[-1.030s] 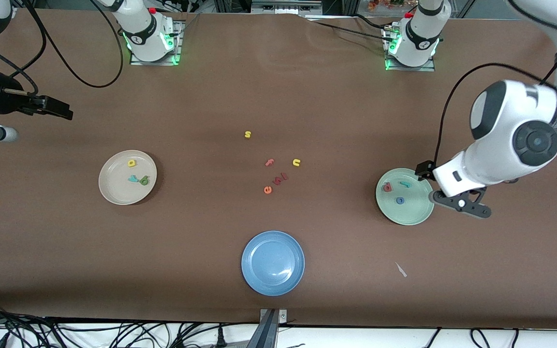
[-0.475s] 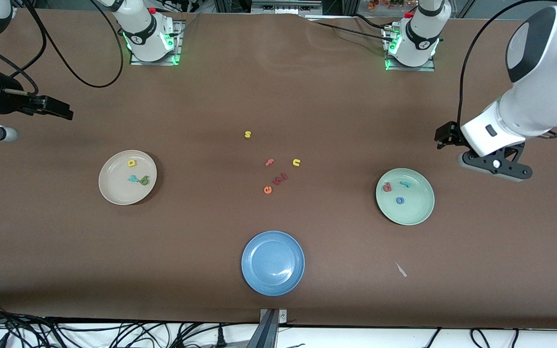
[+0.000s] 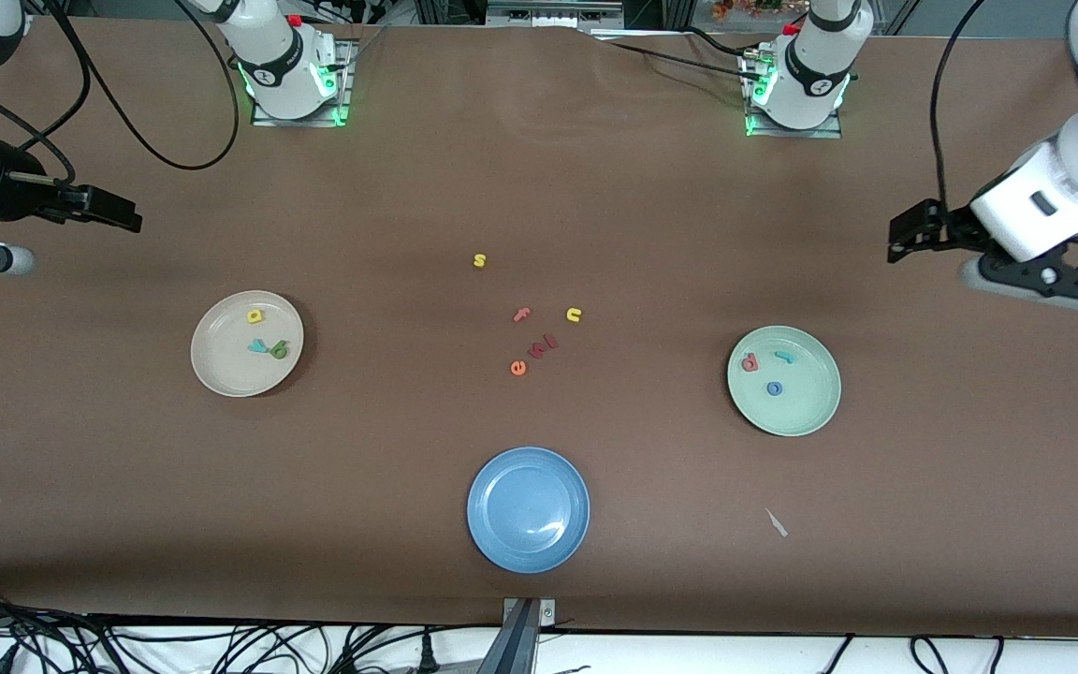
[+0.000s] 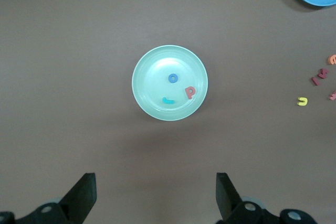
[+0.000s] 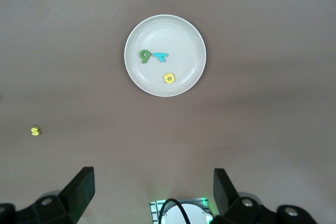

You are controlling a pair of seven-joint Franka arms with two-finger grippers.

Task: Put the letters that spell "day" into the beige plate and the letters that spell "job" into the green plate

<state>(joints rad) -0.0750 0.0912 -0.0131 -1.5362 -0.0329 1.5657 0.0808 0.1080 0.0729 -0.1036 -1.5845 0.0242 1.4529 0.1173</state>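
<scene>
The beige plate point(image 3: 211, 370) holds the yellow "d" point(image 3: 255, 316), the teal "y" point(image 3: 258, 346) and an olive one shaped like a "9" point(image 3: 279, 350). In the green plate point(image 3: 806, 412) lie the salmon "b" point(image 3: 750, 362), the teal "j" point(image 3: 785, 357) and the blue "o" point(image 3: 774, 388). My left gripper point(image 3: 906, 234) hangs open and empty over bare table at the left arm's end, away from the green plate point(image 4: 144, 64). My right gripper point(image 3: 123, 211) waits open and empty over bare table at the right arm's end. In the right wrist view its jaws point(image 5: 154, 177) stand wide apart, with the beige plate point(image 5: 178, 35) in sight.
A blue plate point(image 3: 502, 534) sits near the front edge at mid-table. Loose letters lie in the middle: a yellow "s" point(image 3: 479, 260), a pink "f" point(image 3: 521, 315), a yellow "u" point(image 3: 574, 315), an orange "e" point(image 3: 517, 368) and dark red ones point(image 3: 544, 346). A white scrap point(image 3: 776, 522) lies near the green plate.
My left gripper has lifted off the green plate's edge and swung toward the left arm's end of the table, staying open. The right arm and all letters have not moved.
</scene>
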